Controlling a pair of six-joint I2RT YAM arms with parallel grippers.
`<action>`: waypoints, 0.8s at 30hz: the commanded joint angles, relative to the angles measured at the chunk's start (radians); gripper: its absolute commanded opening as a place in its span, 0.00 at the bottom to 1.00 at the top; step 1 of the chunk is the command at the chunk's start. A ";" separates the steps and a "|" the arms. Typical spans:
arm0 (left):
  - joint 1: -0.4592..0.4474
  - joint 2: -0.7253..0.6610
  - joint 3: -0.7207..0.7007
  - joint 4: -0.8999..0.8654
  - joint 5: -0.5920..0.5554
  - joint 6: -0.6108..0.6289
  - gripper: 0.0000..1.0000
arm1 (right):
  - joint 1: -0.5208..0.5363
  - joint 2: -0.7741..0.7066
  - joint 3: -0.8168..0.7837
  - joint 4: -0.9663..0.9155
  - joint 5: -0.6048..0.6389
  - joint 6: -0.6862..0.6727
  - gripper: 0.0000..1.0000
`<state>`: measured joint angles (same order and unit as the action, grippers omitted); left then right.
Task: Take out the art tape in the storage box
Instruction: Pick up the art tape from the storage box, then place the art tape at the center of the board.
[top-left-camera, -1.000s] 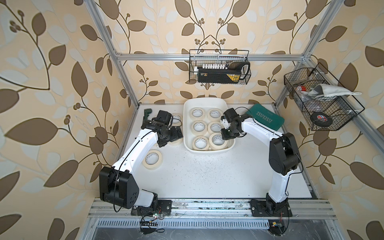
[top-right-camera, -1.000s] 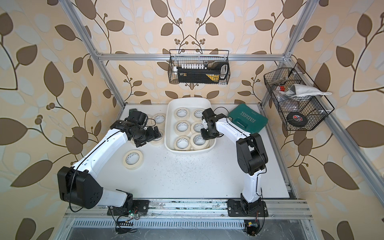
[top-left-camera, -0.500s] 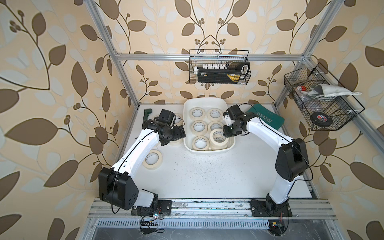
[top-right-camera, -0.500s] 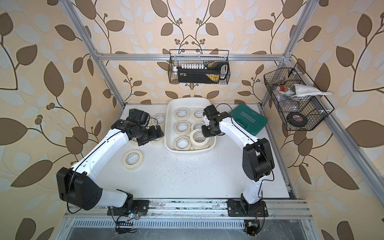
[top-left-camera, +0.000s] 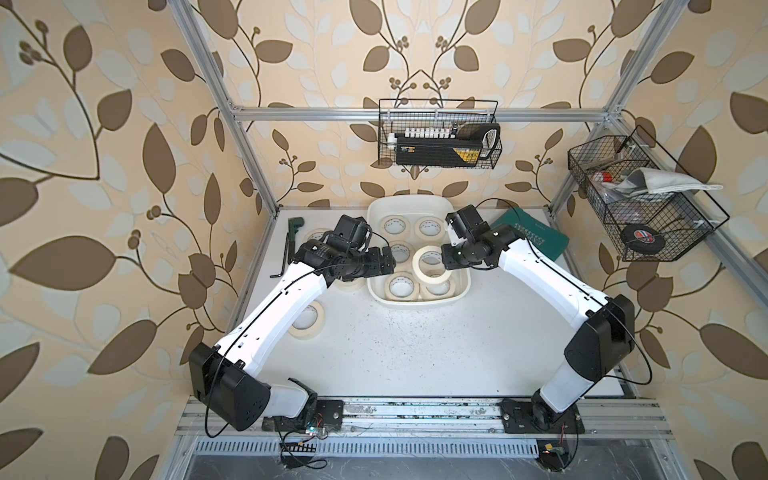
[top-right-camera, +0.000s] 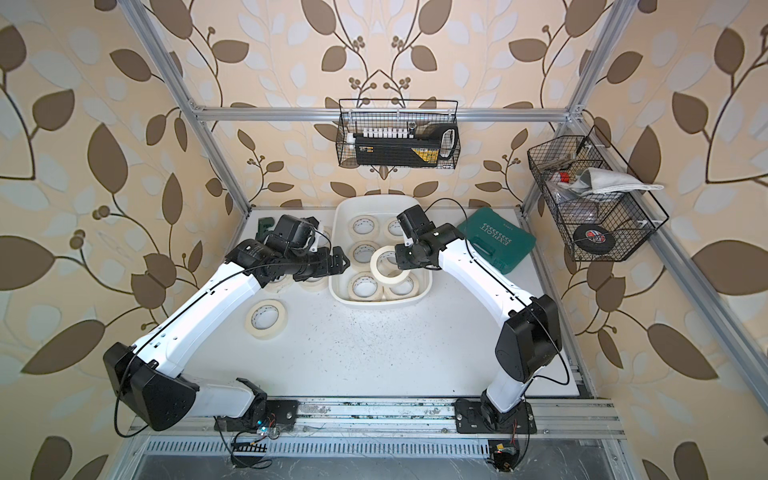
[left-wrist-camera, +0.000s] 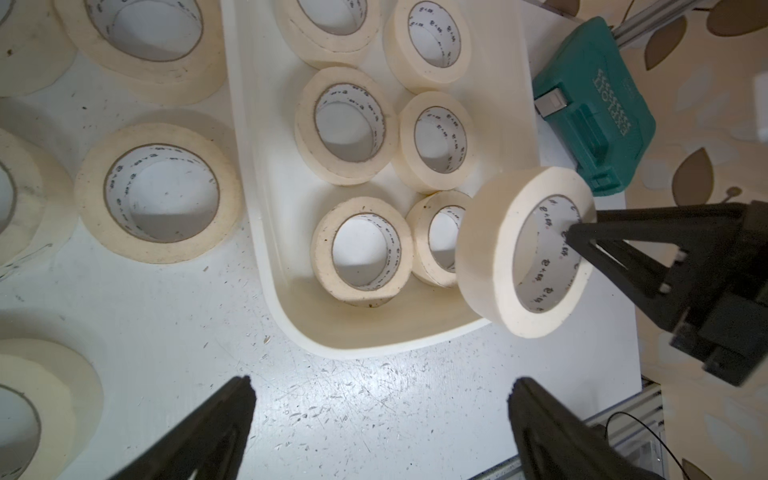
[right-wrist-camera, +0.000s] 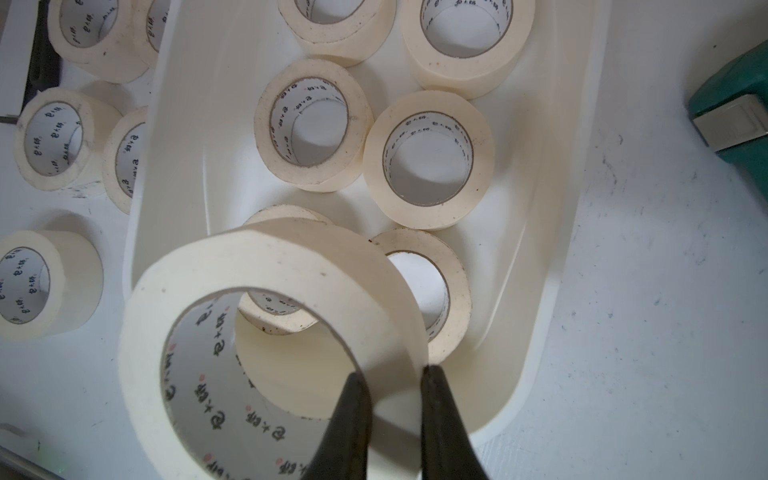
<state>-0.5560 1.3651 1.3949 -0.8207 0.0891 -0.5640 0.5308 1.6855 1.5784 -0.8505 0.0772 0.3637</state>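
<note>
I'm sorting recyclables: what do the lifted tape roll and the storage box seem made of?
The lifted tape roll: likely paper masking tape, matte cream, on a printed white core, probably cardboard. The storage box: probably moulded plastic, smooth white with soft sheen and rounded corners.

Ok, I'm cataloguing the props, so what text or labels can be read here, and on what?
"EXPLOIT", seen upside down, on the teal tool case.
Repeated print inside the art tape cores: not legible.
Red-white label on the black tape roll: too small.
Yellow label on the black box in the back basket: too small.
</note>
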 joint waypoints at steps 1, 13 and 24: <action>-0.039 -0.004 0.061 0.013 0.006 0.033 0.99 | 0.013 -0.025 0.038 0.022 0.059 0.044 0.00; -0.158 0.192 0.188 -0.015 -0.089 0.039 0.99 | 0.054 -0.017 0.056 0.016 0.075 0.057 0.00; -0.166 0.403 0.375 -0.137 -0.161 0.032 0.94 | 0.067 -0.008 0.068 0.002 0.082 0.057 0.00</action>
<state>-0.7143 1.7603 1.7096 -0.9108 -0.0273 -0.5476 0.5892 1.6829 1.6123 -0.8581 0.1394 0.4042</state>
